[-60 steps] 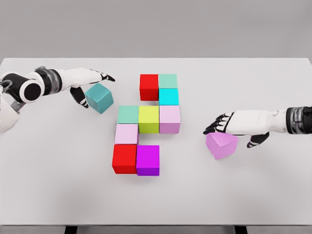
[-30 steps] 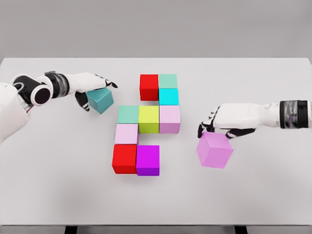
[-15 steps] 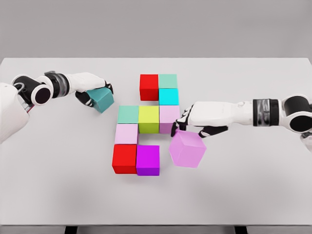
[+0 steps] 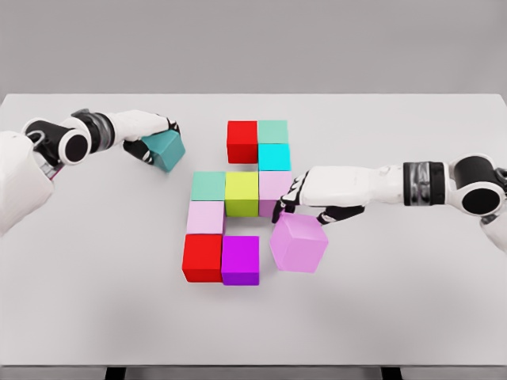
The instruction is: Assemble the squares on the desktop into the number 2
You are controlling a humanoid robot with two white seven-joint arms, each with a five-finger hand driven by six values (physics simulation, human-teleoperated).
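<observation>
Several coloured cubes form a figure at the table's middle: red, mint and cyan on top, then mint, yellow-green and pale pink, a pink one, and red beside magenta at the bottom. My right hand is shut on a violet cube, tilted, just right of the magenta one. My left hand is shut on a teal cube at the upper left.
The white table spreads wide around the figure; its front edge runs along the bottom and its far edge meets a grey wall.
My right hand has carried the violet cube left, from the right side to beside the magenta cube. My left hand has closed on the teal cube and lifted it slightly up and back.
</observation>
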